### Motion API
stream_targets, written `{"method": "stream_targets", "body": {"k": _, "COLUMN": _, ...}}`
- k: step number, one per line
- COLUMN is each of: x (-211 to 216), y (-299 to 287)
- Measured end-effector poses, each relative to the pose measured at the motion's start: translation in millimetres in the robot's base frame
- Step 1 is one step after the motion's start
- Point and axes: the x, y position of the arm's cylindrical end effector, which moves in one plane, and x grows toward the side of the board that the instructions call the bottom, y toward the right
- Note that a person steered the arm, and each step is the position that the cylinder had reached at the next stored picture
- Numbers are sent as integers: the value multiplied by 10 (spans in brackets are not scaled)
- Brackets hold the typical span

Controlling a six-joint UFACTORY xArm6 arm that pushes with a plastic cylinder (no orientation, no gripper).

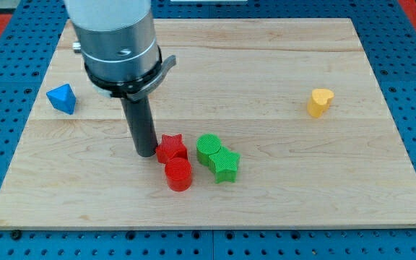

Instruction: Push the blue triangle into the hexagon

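Note:
A blue triangle block (62, 98) lies near the view's left edge of the wooden board (266, 72). My tip (146, 153) rests on the board just left of a red star (171, 148), touching or nearly touching it, and well to the right and below the blue triangle. A red round block (178, 175) sits just below the star. A green round or hexagon-like block (208, 148) sits to the right of the star, with a green star (224, 164) against its lower right.
A yellow heart block (321, 102) stands alone at the view's right. The board lies on a blue perforated surface (6, 87). The arm's grey body (118, 43) hangs over the upper left of the board.

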Motion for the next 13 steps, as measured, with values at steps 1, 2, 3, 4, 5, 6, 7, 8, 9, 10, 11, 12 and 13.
{"method": "stream_targets", "body": {"k": 1, "x": -101, "y": -50}}
{"method": "stream_targets", "body": {"k": 2, "x": -101, "y": -98}}
{"method": "stream_targets", "body": {"k": 3, "x": -99, "y": -120}}
{"method": "stream_targets", "body": {"k": 4, "x": 65, "y": -554}}
{"method": "stream_targets", "body": {"k": 5, "x": -40, "y": -1154}}
{"method": "stream_targets", "body": {"k": 6, "x": -700, "y": -1374}}
{"method": "stream_targets", "body": {"k": 7, "x": -936, "y": -1390}}
{"method": "stream_targets", "body": {"k": 8, "x": -936, "y": -1733}}
{"method": "stream_targets", "body": {"k": 9, "x": -937, "y": -2069}}
{"method": "stream_targets", "body": {"k": 10, "x": -1082, "y": -1953}}
{"method": "stream_targets", "body": {"k": 11, "x": -1177, "y": -1673}}
{"method": "stream_targets", "body": {"k": 12, "x": -1174, "y": -1121}}
{"method": "stream_targets", "body": {"k": 13, "x": -1175, "y": -529}}
